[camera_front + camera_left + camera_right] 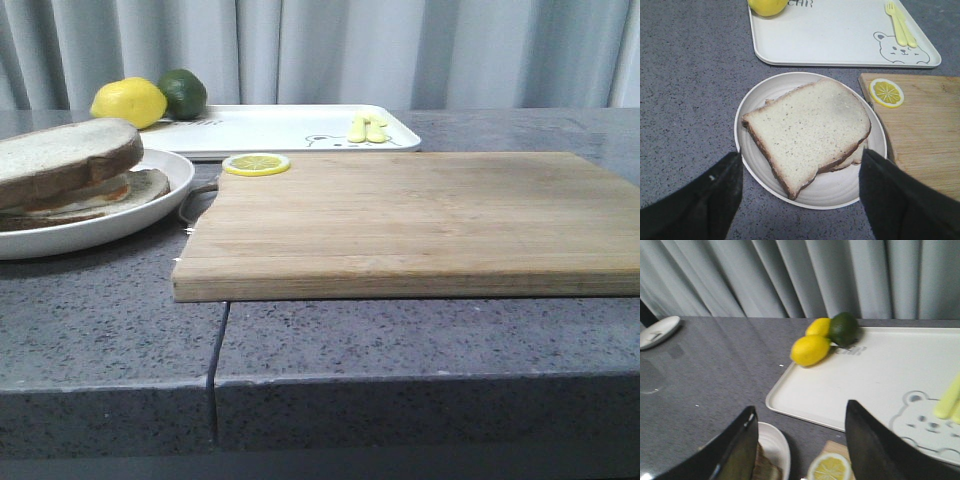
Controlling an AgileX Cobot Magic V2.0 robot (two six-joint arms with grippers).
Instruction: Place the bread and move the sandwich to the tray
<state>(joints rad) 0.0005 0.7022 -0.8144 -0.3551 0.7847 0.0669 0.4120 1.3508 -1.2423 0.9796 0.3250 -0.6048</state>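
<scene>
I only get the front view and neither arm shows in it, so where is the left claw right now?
Observer: The left claw is open over the plate, one finger on each side of the sandwich.
Operator: Is the tray free enough for it?
Observer: Mostly. The middle of the tray is bare, with a lemon at one corner and a yellow fork by the bear drawing.
Operator: And the right claw?
Observer: The right claw is open and empty, above the tray's edge near the lemon slice.
</scene>
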